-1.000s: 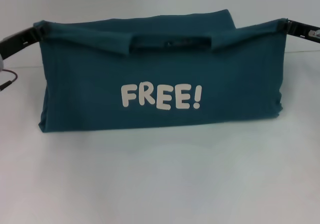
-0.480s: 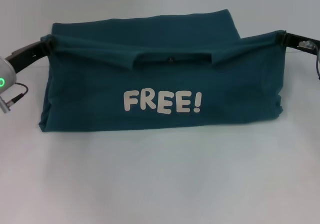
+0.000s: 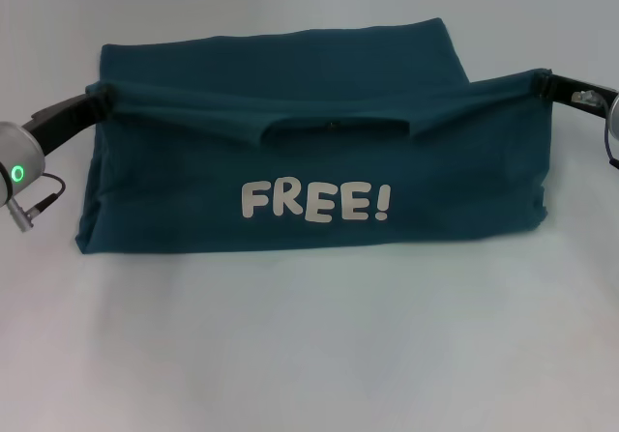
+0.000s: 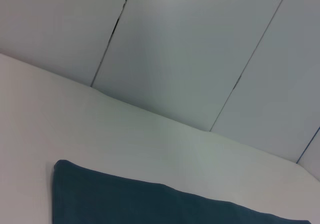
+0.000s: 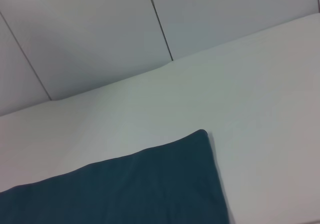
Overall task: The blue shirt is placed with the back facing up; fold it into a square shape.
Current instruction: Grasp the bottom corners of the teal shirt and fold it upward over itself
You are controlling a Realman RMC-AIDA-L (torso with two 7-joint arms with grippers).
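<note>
I see the blue shirt (image 3: 319,176) on the white desk (image 3: 309,355), its near half raised with the lettering toward me. Left tool (image 3: 97,103) and right tool (image 3: 544,82) each pinch an upper corner. I should carry both corners level, keeping the edge taut.

- Blue shirt (image 3: 309,152): on the bench (image 3: 309,355), spanning the space between the two grippers; its lifted upper edge runs from one gripper to the other.
- Left gripper (image 3: 97,103): at the shirt's left upper corner, touching the fabric, the shirt lying to its right.
- Right gripper (image 3: 544,82): at the shirt's right upper corner, touching the fabric, the shirt lying to its left.
- Flat shirt layer: on the bench beyond both grippers, behind the lifted edge.
- Wall panels (image 4: 200,43): behind the bench, well beyond the grippers.
</note>
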